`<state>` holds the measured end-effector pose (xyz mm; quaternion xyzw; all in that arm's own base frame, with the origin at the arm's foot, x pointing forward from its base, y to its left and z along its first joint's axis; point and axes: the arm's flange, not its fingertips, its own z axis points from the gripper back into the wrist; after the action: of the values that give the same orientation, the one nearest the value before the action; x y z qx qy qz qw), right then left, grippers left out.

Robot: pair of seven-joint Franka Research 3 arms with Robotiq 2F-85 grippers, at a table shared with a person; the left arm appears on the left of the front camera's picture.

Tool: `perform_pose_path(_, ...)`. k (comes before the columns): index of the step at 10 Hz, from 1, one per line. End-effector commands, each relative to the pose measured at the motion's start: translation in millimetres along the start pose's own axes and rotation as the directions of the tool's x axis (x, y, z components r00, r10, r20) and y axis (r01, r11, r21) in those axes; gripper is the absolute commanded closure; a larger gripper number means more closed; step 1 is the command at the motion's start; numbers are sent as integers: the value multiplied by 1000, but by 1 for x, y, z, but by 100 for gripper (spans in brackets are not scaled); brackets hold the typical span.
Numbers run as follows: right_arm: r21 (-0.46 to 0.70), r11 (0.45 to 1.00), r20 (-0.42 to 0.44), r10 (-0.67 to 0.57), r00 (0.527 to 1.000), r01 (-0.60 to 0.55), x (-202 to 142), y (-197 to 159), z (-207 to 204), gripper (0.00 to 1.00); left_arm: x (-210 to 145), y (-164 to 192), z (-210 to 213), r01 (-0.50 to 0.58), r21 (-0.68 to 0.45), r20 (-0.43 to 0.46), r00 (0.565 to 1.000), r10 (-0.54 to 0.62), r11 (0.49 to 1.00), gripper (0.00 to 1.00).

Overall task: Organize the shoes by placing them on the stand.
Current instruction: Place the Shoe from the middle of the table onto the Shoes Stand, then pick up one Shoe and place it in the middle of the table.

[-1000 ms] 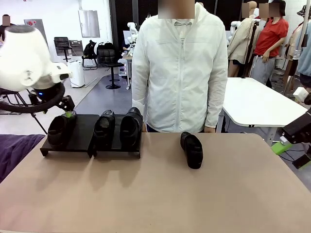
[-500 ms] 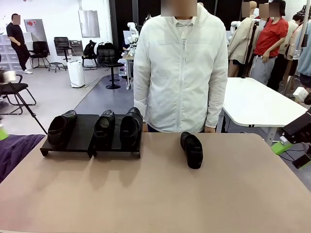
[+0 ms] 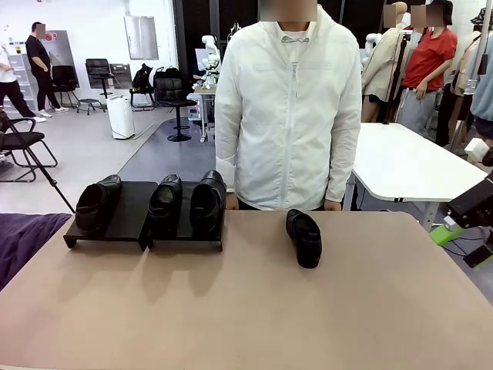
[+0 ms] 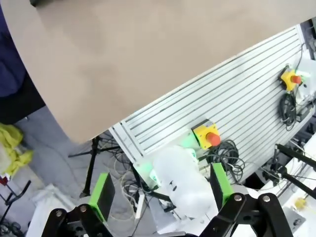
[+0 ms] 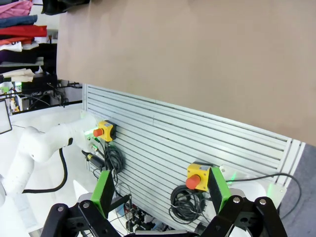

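Black leather loafers sit on the stand [image 3: 127, 208]: one shoe [image 3: 95, 206] on its left section, two [image 3: 165, 205] [image 3: 207, 202] on the right section. The fourth loafer [image 3: 303, 237] lies on the tan table [image 3: 246, 308], well apart, near the person [image 3: 286, 108]. I judge it should be gripped across its middle and set level in the free place. The left gripper [image 4: 160, 190] and right gripper [image 5: 160, 190] are spread wide, holding nothing, out past the table's edge.
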<state>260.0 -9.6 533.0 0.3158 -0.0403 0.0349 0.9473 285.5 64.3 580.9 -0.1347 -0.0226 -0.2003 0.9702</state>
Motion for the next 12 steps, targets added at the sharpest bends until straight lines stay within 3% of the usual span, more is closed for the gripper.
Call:
perform_pose_path(1, 11, 1000, 0, -12, 1000, 12, 1, 3, 3, 0, 6, 4, 4, 9, -21, -1, 1000, -9, 1000, 0)
perform_pose_path(10, 11, 1000, 0, -12, 1000, 12, 1, 3, 3, 0, 6, 4, 4, 9, -21, -1, 1000, -9, 1000, 0)
perform_pose_path(11, 0, 1000, 0, 0, 1000, 0, 0, 0, 0, 0, 6, 4, 4, 9, -21, -1, 1000, -9, 1000, 0)
perform_pose_path(12, -63, 992, -29, 105, 994, -107, 18, 19, -7, 0, 6, 4, 4, 9, -21, -1, 1000, -9, 1000, 0)
